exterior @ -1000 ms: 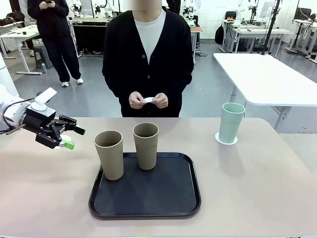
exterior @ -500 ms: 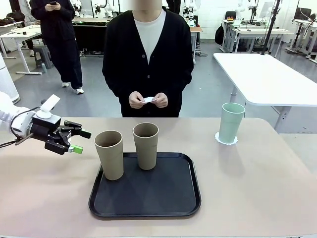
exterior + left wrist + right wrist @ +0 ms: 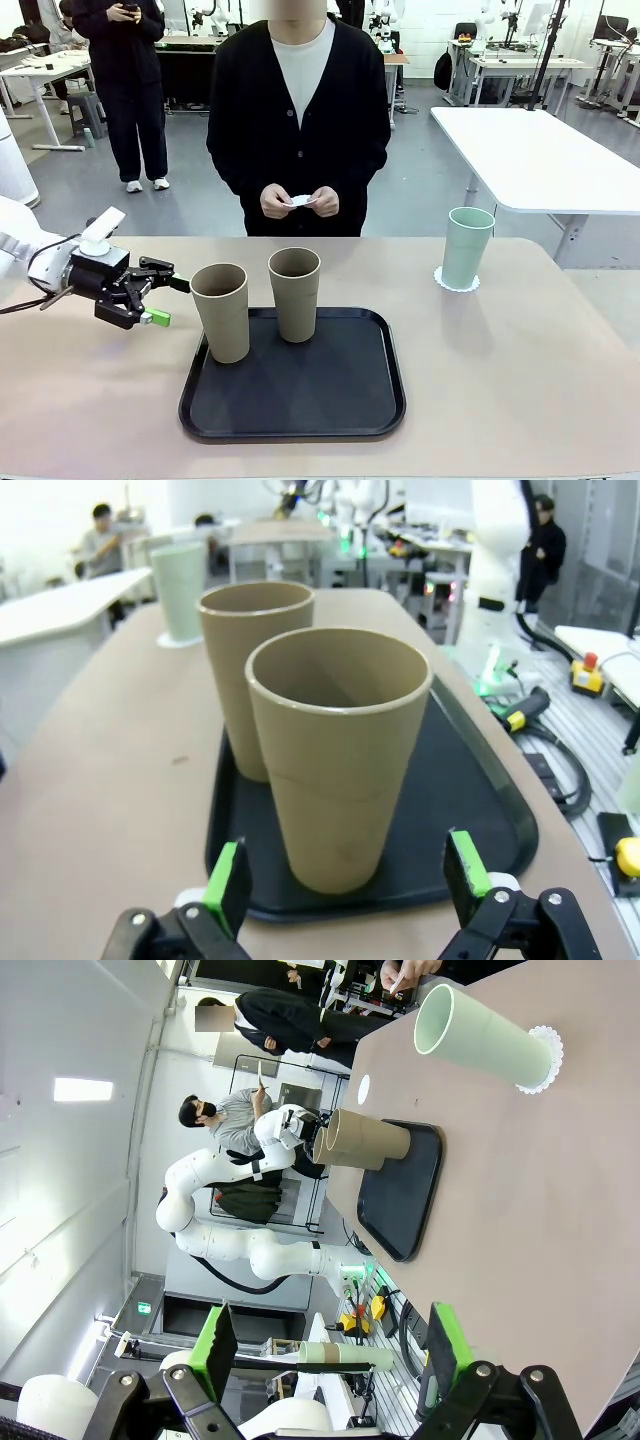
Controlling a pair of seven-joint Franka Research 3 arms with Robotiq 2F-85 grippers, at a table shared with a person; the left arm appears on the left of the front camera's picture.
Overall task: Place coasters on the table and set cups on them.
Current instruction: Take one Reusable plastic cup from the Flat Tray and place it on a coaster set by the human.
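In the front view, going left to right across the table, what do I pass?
left gripper → first beige-brown cup → second beige-brown cup → mint green cup

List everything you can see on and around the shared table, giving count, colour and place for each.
beige-brown cups: two, beige-brown, upright on the tray's far left part
mint green cup: one, pale green, upright at the table's far right
coaster: one, white, scalloped, under the mint green cup
tray: one, black, middle of the table
table: one, beige
white table: one, white, behind at right
small white item: one, white, between the person's hands
person's hands: two, above the table's far edge
left gripper: black, green pads, open, beside the left cup
right gripper: black, green pads, open, empty
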